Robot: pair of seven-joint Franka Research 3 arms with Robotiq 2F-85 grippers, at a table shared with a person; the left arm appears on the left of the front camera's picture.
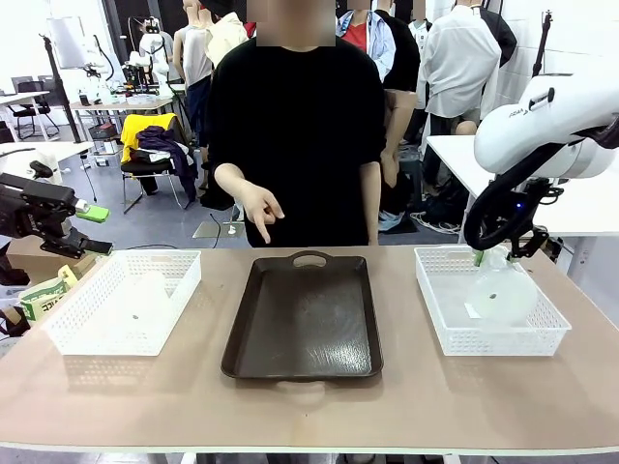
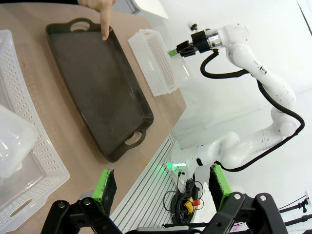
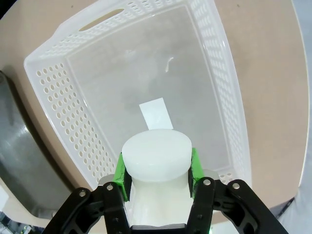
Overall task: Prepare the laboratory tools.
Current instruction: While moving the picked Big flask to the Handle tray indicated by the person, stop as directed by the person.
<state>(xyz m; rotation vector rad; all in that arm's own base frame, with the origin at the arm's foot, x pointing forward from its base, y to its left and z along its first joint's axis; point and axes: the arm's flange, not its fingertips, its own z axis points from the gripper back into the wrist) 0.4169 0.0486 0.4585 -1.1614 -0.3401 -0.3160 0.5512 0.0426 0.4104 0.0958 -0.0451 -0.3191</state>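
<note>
1. One flask point(image 3: 156, 151) is clamped between the green pads of the right gripper point(image 3: 157, 169), above the floor of the right mesh basket point(image 3: 58, 92).
2. The second flask point(image 1: 143, 295) lies in the left basket point(image 1: 68, 331). The left gripper point(image 2: 164, 187) hovers nearby, jaws apart and empty.
3. A dark tray point(image 1: 300, 324) separates the baskets, and a person's hand point(image 1: 257, 207) points at it.

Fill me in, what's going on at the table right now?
The right gripper has its jaws shut on one flask, held inside or just above the right basket. The left gripper hangs open near the left basket, where the other flask lies. The person's hand points down at the tray in the middle.
</note>
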